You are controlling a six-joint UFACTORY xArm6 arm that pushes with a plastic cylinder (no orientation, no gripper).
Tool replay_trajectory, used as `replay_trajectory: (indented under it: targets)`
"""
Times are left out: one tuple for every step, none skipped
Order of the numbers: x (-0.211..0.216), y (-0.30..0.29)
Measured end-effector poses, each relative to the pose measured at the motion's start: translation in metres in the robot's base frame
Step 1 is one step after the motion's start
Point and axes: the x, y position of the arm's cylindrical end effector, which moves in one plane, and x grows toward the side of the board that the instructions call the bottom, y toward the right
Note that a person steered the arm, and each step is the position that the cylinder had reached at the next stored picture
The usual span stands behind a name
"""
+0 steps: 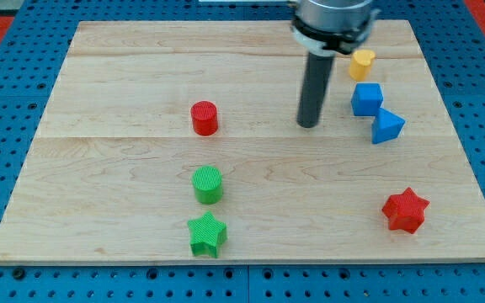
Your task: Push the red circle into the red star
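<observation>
The red circle (205,118) stands on the wooden board, left of centre. The red star (406,210) lies near the board's lower right corner, far from the circle. My tip (309,125) touches the board right of centre, well to the right of the red circle and about level with it. It is left of the blue blocks and touches no block.
A green circle (208,184) and a green star (207,235) sit below the red circle. A yellow block (362,63), a blue cube (366,99) and a blue triangle (386,126) stand at the upper right. The board (99,168) lies on a blue pegboard.
</observation>
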Motion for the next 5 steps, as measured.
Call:
replay_trajectory:
  targets:
    - [-0.016, -0.061]
    - [-0.044, -0.102]
    - [-0.045, -0.144]
    - [-0.034, -0.137]
    - [-0.022, -0.137]
